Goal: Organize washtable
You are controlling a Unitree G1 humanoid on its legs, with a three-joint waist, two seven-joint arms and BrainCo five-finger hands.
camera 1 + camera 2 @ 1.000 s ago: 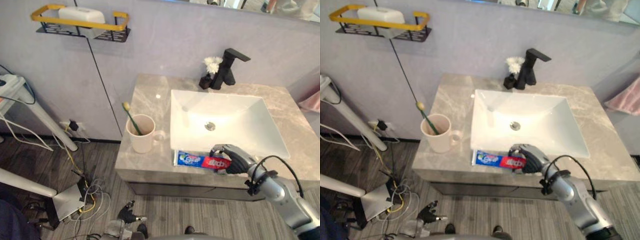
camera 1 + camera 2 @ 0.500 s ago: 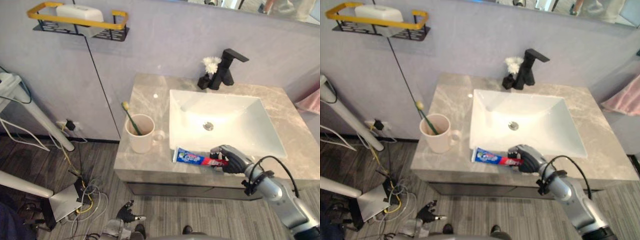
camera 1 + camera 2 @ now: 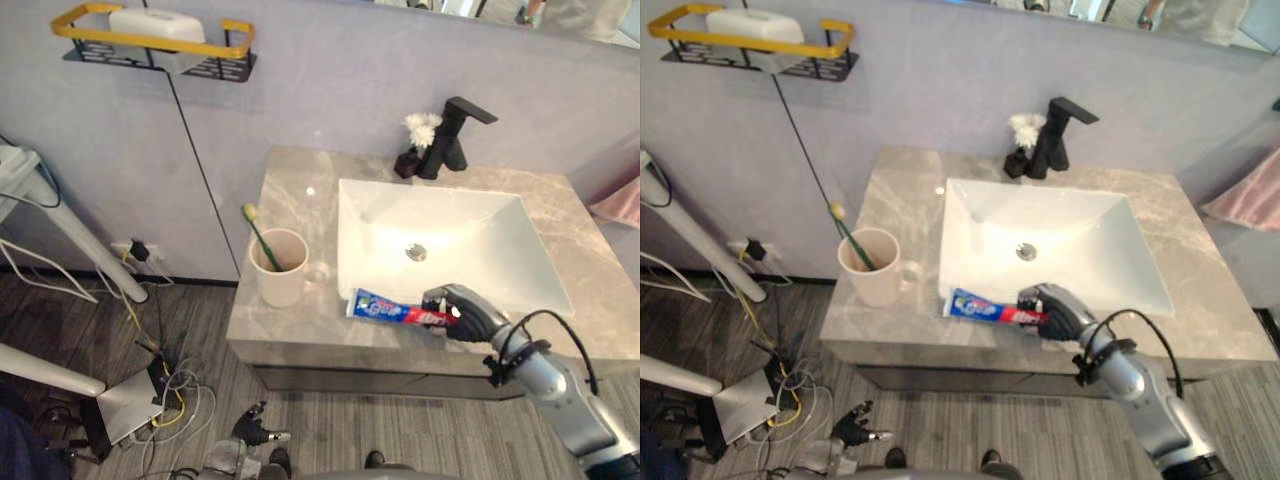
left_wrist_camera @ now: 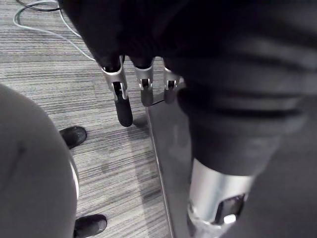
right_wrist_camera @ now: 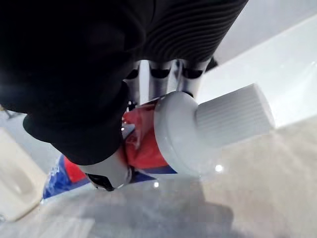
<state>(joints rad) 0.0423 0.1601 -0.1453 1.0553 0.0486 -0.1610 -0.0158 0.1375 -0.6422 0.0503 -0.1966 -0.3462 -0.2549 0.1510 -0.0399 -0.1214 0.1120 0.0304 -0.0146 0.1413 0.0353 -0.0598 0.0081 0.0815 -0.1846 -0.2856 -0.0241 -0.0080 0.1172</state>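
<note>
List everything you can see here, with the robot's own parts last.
Countertop: one, grey-beige marble, against the wall.
Sink: one, white, set in the countertop.
Tap: one, black, behind the sink.
Vase: one, black with a white flower, beside the tap.
Mug: one, beige, left of the sink.
Toothbrush: one, green with a yellow head, standing in the mug.
Toothpaste tube: one, blue and red with a white cap, at the countertop's front edge.
Wall shelf: one, black and yellow, upper left.
Box: one, white, on the shelf.
Cloth: one, pink, far right.
Right hand: curled round the tube's cap end.
Left hand: fingers relaxed, low over the floor.
</note>
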